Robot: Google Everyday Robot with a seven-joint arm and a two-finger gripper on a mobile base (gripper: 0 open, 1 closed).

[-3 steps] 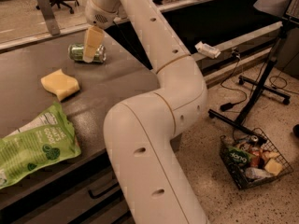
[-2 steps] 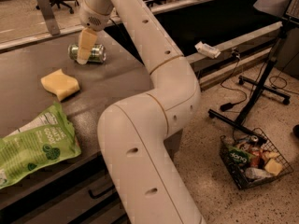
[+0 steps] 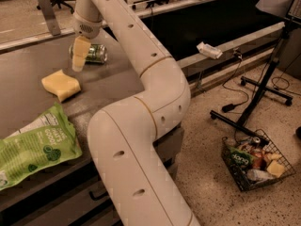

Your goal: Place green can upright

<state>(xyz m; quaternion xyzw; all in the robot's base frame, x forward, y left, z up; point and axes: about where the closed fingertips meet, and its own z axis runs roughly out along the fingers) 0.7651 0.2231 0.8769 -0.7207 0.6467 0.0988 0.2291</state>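
The green can (image 3: 97,53) is seen lying on its side at the far part of the table (image 3: 28,62), long axis approx. left-right, so the upright placing is judged not yet done. The can's left end is partly covered by the gripper (image 3: 78,62), which hangs down from the wrist just in front of it. Whether contact is made can't be told, and whether the claw is wide or narrow can't be told either, but it is not closed on anything.

Risks from here, as judged:
- A can on its side can be rolled away toward the table's far edge if it is nudged off-centre rather than gripped squarely.
- If it is gripped near one end only, it may be pivoted or dropped while being tipped up.
- If released before the base sits flat, it could be toppled again.
- The yellow sponge (image 3: 61,84), near the can's front-left, could be clipped by the wrist on a low sweep.

Writing: pale and dark marks are seen on the can's label but nothing can be read. Pale lettering is carried on the green snack bag (image 3: 33,145) at the near-left edge; it isn't legible w/ certainty. Packs in the wire basket (image 3: 256,166) on the floor at right are also unreadable.
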